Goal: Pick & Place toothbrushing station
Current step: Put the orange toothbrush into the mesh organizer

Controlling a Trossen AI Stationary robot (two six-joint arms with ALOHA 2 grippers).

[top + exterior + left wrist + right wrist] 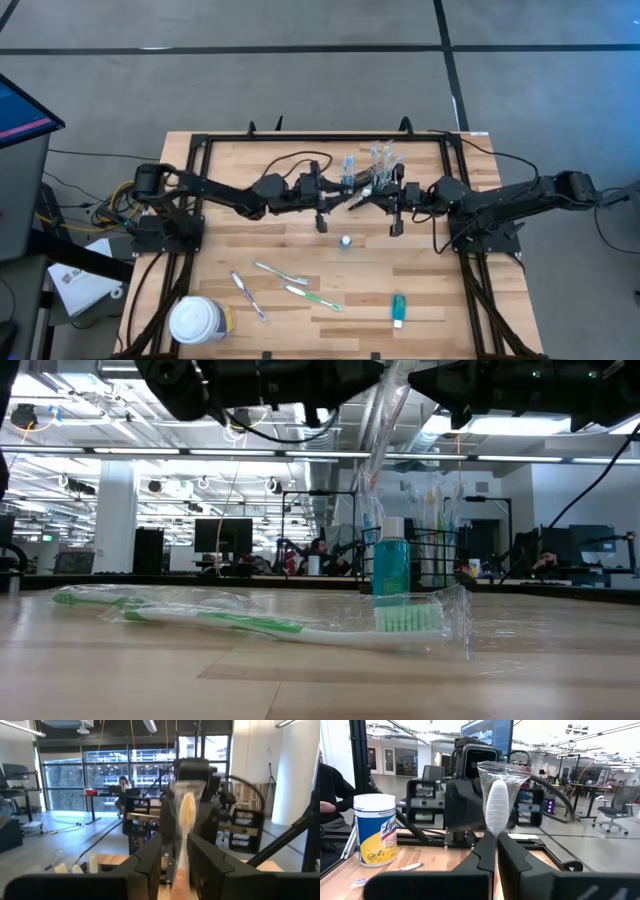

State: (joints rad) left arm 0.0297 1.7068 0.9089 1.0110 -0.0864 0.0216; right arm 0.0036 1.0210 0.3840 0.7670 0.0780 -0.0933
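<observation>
High view: both arms meet mid-bench, just in front of the small black wire-mesh caddy (372, 180), which stands at the far side of the wooden bench (470, 300) with several brushes upright in it.

Between the left gripper (343, 199) and the right gripper (377, 197) hangs one slim toothbrush in a clear plastic wrapper (496, 805), clear of the bench. We read this as a hand-over between arms.

Right jaws: clamped on the wrapped brush, seen plainly in the right wrist view. Left jaws: the brush sits between them, but we cannot tell whether they grip it or stand loose.

Not yet placed, lying on the near half of the bench: two green-handled toothbrushes (282, 272) (313, 297), a pink-and-blue toothbrush (248, 296), a small teal tube (398, 309), and a small teal bottle with a white cap (345, 242). The white-lidded round wipes tub (198, 320) is at the near left corner.

Next, in our judgement: one arm should take the brush alone, turn it upright and lower it into the caddy. The slippery wrapper may let the brush slide.
</observation>
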